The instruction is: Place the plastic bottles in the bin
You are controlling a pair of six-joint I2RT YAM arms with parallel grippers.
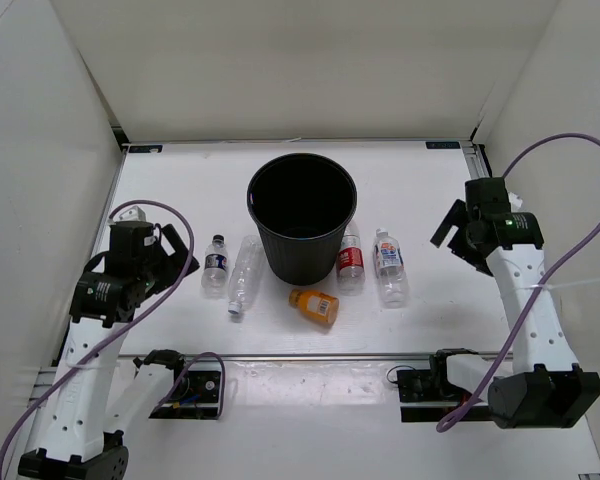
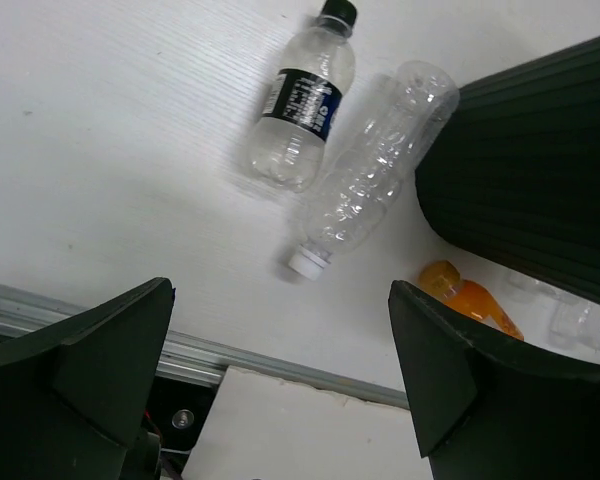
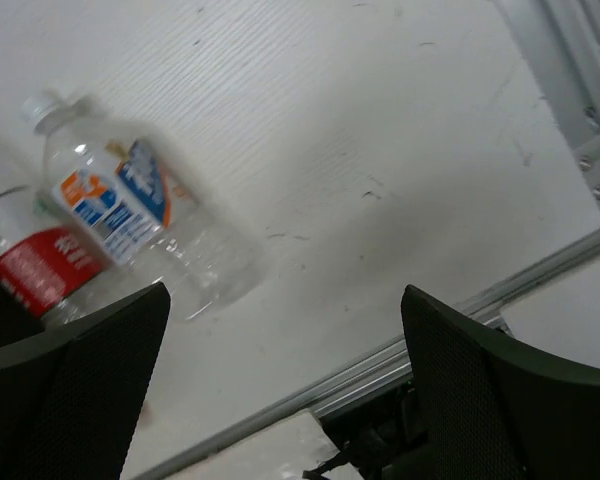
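The dark-blue-label bottle [image 1: 215, 265] and unlabelled bottle [image 1: 244, 277] lie on the desk [image 1: 430, 200] left of the black bin [image 1: 302, 258], the orange bottle [image 1: 314, 306] in front, the red-label bottle [image 1: 351, 260] and white-blue-label bottle [image 1: 389, 266] right. The left tool [image 2: 280, 288] gapes wide, empty, near the left pair; the right tool [image 3: 285, 291] likewise near the right pair.

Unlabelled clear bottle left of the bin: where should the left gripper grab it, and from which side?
Probably from above, with the left gripper, jaws across the unlabelled clear bottle near its white cap. It lies flat, cap toward the arms, and that end sits farthest from the blue-labelled bottle and the bin.
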